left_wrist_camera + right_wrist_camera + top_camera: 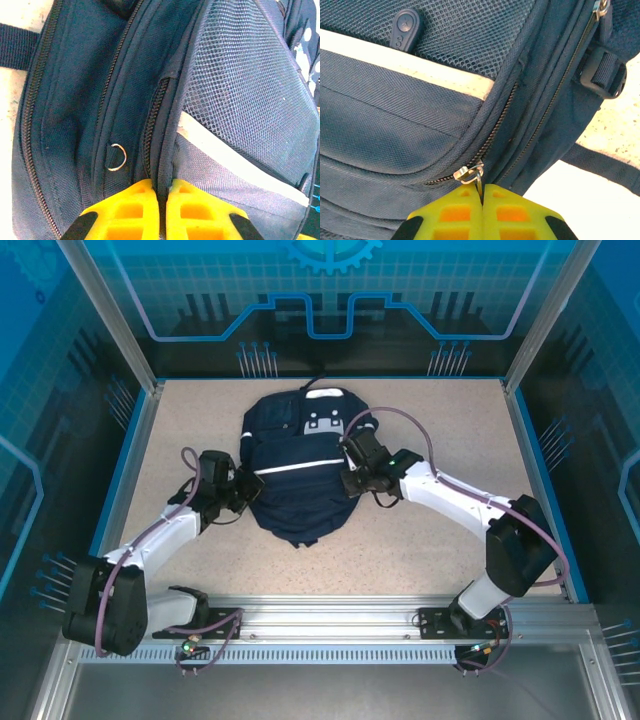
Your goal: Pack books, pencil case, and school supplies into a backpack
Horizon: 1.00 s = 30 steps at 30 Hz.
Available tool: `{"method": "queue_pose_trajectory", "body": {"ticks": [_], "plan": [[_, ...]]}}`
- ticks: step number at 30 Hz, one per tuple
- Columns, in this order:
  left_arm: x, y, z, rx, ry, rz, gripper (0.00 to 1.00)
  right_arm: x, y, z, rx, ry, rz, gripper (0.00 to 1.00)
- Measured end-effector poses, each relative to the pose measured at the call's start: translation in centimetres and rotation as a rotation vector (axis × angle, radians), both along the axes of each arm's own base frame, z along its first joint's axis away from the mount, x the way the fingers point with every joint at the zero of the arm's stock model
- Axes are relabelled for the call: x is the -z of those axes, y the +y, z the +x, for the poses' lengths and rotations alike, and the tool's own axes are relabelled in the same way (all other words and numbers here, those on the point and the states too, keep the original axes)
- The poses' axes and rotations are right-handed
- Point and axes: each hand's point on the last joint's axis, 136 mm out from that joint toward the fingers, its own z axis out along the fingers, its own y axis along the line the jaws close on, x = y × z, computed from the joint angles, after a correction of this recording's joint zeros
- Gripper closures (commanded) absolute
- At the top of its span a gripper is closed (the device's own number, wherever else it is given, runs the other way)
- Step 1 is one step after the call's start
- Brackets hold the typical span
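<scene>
backpack (295, 465) flat between both arms | right gripper (482, 192) at backpack's right edge, pinching zipper pull (470, 174); zipper track (502, 117) runs straight ahead of it | left gripper (161, 192) at backpack's left edge, clamped on seam (165, 125), likely anchoring

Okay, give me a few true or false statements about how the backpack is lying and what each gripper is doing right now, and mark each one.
1. The backpack lies flat on the table. True.
2. The right gripper is open and clear of the bag. False: it is shut on a metal zipper pull at the bag's side.
3. The left gripper is shut on the backpack's fabric beside a zipper. True.
4. The backpack is red. False: it is navy blue with a white stripe across it.
</scene>
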Motion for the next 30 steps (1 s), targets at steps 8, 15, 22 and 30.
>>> {"method": "queue_pose_trajectory", "body": {"ticks": [8,15,22,30], "plan": [[-0.3,0.8,0.0,0.102,0.007,0.055,1.0,-0.6,0.2,2.3,-0.145,-0.003,-0.013,1.0],[0.8,1.3,0.2,0.184,0.033,0.109,1.0,-0.7,1.1,4.3,-0.239,0.025,-0.04,1.0],[0.0,1.3,0.5,0.23,0.01,0.141,0.67,-1.0,1.1,4.7,-0.206,0.054,0.002,0.63],[-6.8,2.6,0.9,0.203,-0.114,0.224,0.06,-11.8,-3.4,3.8,-0.039,-0.224,0.135,0.0]]}}
